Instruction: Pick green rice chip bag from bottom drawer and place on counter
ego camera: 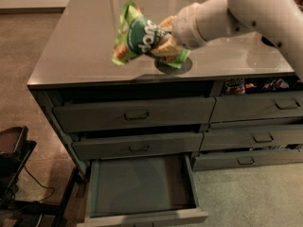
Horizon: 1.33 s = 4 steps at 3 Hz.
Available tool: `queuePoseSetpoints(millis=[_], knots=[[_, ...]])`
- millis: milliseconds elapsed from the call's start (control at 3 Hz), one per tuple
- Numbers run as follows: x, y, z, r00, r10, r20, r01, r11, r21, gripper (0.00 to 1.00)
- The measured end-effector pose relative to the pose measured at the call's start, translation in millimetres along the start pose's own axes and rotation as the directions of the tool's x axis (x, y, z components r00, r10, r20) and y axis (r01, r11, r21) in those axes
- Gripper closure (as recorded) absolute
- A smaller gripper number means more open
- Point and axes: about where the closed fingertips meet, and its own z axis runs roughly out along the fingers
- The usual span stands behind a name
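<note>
At my far left a dark stand [12, 160] sits on the floor. Next to it the bottom drawer [142, 186] is pulled out, with nothing showing on its floor; the two handled drawers above it are nearly closed. Over the counter [80, 46] I hold the bag [135, 34], tilted, logo facing the camera; whether its lower corner touches the slab I cannot tell. My gripper [164, 42] is clamped on the bag's right side, my arm reaching in from the upper right. A dark round shape [174, 68] lies on the counter just beneath. Farther right, snack packets [236, 85] show in a partly open top drawer.
</note>
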Motion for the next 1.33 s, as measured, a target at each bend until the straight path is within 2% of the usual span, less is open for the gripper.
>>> queuePoseSetpoints(millis=[333, 667, 1000, 1333], knots=[[-49.7, -20.7, 28.1, 0.996, -0.051, 0.077, 0.052, 0.9985, -0.017, 1.00], [-83.8, -33.8, 53.5, 0.986, -0.085, 0.143, 0.091, 0.9953, -0.034, 1.00], [-92.8, -40.0, 88.1, 0.979, -0.102, 0.179, 0.115, 0.9910, -0.068, 1.00], [-80.2, -41.5, 124.4, 0.980, -0.102, 0.170, 0.121, 0.9866, -0.109, 1.00]])
